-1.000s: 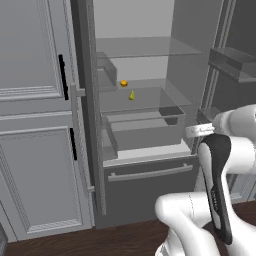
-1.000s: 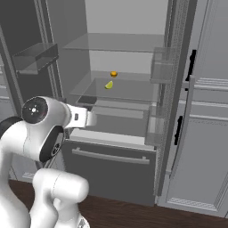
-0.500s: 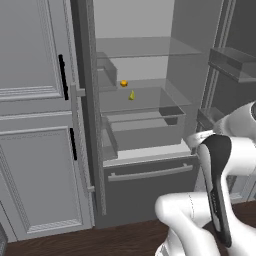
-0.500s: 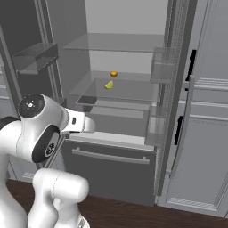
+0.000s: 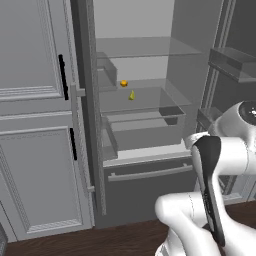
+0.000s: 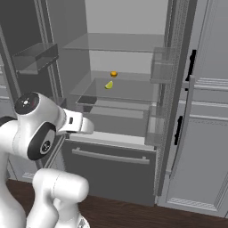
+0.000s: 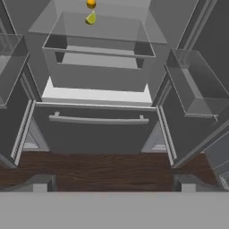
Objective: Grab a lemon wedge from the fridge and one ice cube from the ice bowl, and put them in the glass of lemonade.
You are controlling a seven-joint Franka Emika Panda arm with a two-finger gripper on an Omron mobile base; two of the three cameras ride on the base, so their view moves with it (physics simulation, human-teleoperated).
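Note:
The fridge (image 5: pixel 150 175) (image 6: pixel 111 160) (image 7: pixel 98 134) stands with both doors open. The lemon wedge (image 5: pixel 132 95) (image 6: pixel 108 84) (image 7: pixel 91 18), small and yellow-green, lies on a glass shelf above a clear drawer. My gripper (image 7: pixel 114 185) is open with nothing between its fingertips (image 7: pixel 40 182). It hangs well short of the shelf, in front of the fridge and below the wedge's height, facing the bottom drawer. The ice bowl and the glass of lemonade are out of view.
A small round orange item (image 5: pixel 124 83) (image 6: pixel 114 74) (image 7: pixel 91 3) sits just behind the wedge. Clear door bins (image 7: pixel 197 87) (image 6: pixel 35 58) flank the opening. A clear drawer (image 7: pixel 98 53) juts out under the shelf. Panelled cabinets (image 5: pixel 35 150) (image 6: pixel 209 133) stand beside the fridge.
My hand has sunk a little in front of the fridge. The wedge and the orange item have not moved, and the jaws have stayed open.

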